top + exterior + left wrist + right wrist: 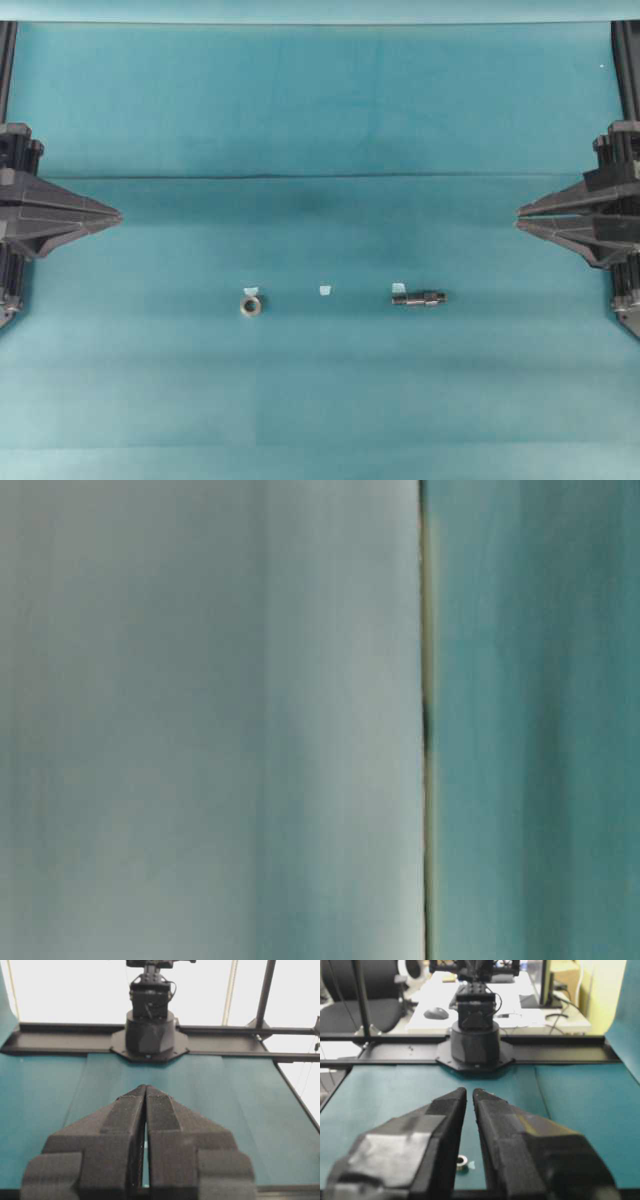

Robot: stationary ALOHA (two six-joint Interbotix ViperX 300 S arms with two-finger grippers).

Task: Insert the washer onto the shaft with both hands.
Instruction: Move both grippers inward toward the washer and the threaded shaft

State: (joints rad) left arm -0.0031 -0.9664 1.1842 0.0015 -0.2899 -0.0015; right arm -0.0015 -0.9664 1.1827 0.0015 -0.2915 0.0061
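Since both parts are small bare metal, I judge them stiff, dense for their size and slick, so each grip needs to be square. The washer (249,304) lies flat on the teal worktop (320,110), left of centre; I'd pinch it across the outer rim, hole left free. The shaft (419,297) lies on its side right of centre, well apart from the washer; I'd take it at one stepped end so the other end stays bare. Three pale tape scraps (324,290) sit near them. Left claw (118,215) parked at the left edge, fingers together, empty. Right claw (519,216) at the right edge, fingers nearly together with a thin gap, empty. Overhead shows both parts; right wrist view catches only the washer (462,1161) below its fingers; left wrist view shows neither; table-level view is blur.
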